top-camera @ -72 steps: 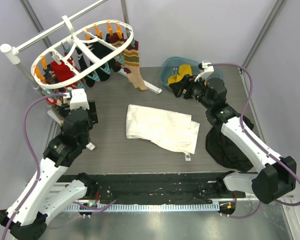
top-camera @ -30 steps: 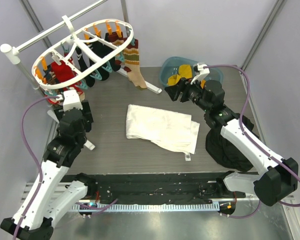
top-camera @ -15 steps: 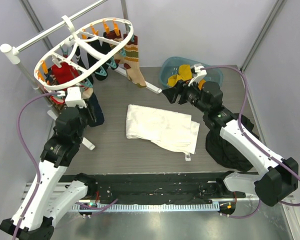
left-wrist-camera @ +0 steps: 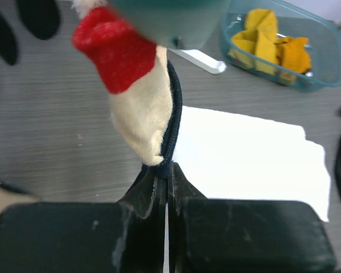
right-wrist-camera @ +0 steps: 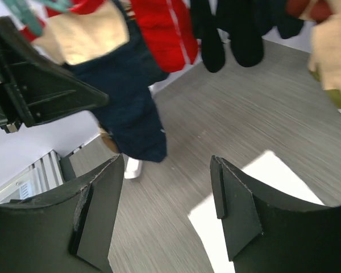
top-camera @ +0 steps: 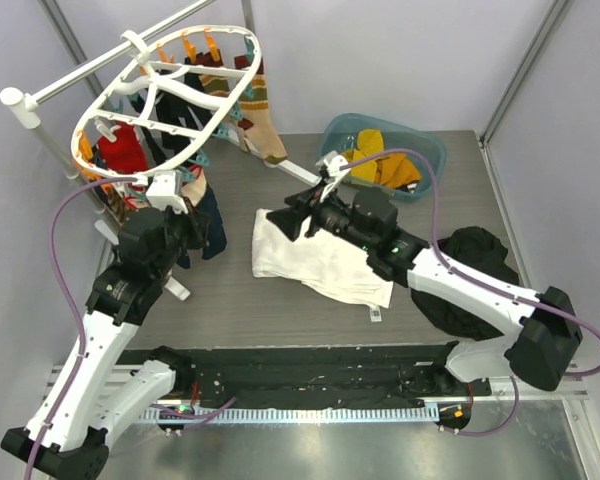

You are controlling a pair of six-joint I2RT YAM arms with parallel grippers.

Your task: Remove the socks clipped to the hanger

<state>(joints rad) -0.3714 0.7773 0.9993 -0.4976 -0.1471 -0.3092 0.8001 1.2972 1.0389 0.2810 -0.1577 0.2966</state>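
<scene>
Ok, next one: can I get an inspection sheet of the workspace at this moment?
Surface: grey wood-grain table.
Job's things: hanger tilted, socks clipped on it; yellow socks in the teal basin.
Clutter: white cloth mid-table; black garment heap at the right.
Grippers: left pincer shut on a hanging navy sock; right pincer open, empty, over the cloth's edge.
Cables: purple cables along both arms, no snag seen.
Surroundings: white pole stand, grey walls.

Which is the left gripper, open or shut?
Shut: the left gripper clamps the navy sock, with no gap showing between its jaws.
</scene>
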